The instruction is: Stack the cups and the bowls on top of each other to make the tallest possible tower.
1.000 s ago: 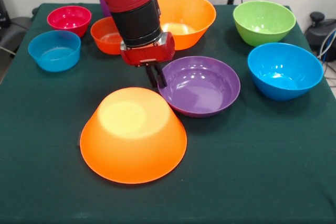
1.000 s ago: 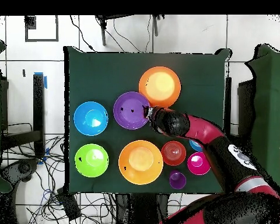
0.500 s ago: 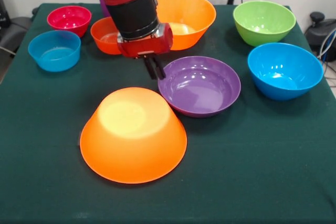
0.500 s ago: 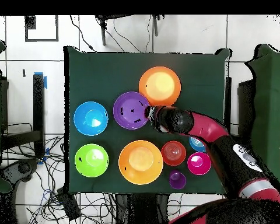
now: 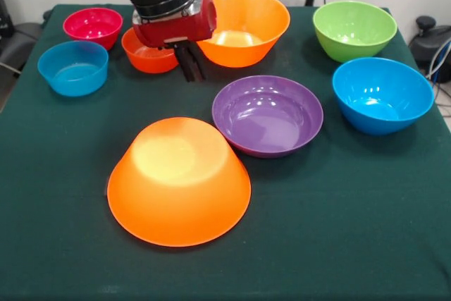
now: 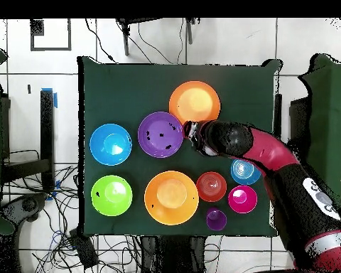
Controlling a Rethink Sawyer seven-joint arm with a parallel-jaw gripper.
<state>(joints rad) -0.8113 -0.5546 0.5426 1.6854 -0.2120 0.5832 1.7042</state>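
Note:
My gripper [image 5: 190,70] hangs above the cloth between the small red-orange bowl [image 5: 146,53] and the upright large orange bowl [image 5: 243,26]; its fingers are together and hold nothing. In the overhead view the gripper [image 6: 190,136] is beside the wide purple bowl [image 6: 160,134]. A second large orange bowl [image 5: 178,177] lies upside down at the front, next to the purple bowl [image 5: 268,114]. The green bowl [image 5: 354,29], medium blue bowl [image 5: 380,93], pink bowl [image 5: 92,25] and small blue bowl [image 5: 72,67] stand apart. The purple cup [image 6: 216,219] shows only from overhead.
The dark green table [image 5: 338,230] carries everything. My arm [image 6: 273,160] passes just beside the small blue bowl [image 6: 244,170] in the overhead view. Cables and floor tiles surround the table.
My gripper has lifted away from the purple bowl's rim and drawn back toward the robot's side, beside the red-orange bowl. The bowls have stayed in place.

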